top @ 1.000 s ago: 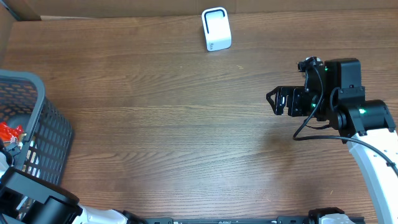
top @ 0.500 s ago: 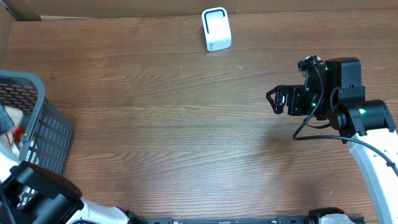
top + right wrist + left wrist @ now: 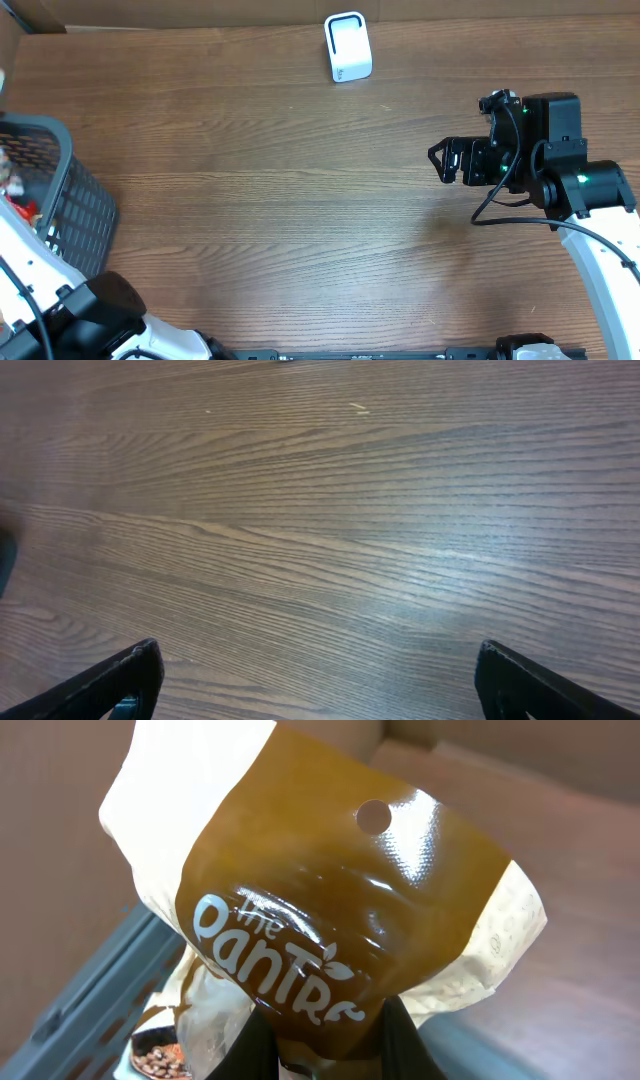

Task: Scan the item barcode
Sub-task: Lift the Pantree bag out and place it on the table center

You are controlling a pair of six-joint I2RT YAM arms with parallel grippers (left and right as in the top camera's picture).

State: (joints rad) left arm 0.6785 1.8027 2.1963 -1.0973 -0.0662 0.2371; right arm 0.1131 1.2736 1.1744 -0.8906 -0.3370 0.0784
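Observation:
The item is a brown and cream snack pouch (image 3: 320, 900) with a round hang hole and white lettering. It fills the left wrist view, and my left gripper (image 3: 325, 1055) is shut on its upper end, a black finger (image 3: 252, 1042) on either side. It hangs over the grey basket (image 3: 90, 1010). No barcode shows on the side facing the camera. In the overhead view only a pale sliver of the pouch (image 3: 6, 165) shows at the far left edge. My right gripper (image 3: 440, 162) stands open above bare table at the right, nothing between its fingers (image 3: 120, 678).
A white upright scanner (image 3: 348, 47) stands at the table's far edge, middle. The grey mesh basket (image 3: 70, 215) sits at the left edge with a red packet (image 3: 22, 208) and a nut packet (image 3: 160, 1058) inside. Cardboard walls border the far and left sides.
My left arm has lifted the pouch up out of the basket and toward the far side, along the left edge. The right arm has not moved.

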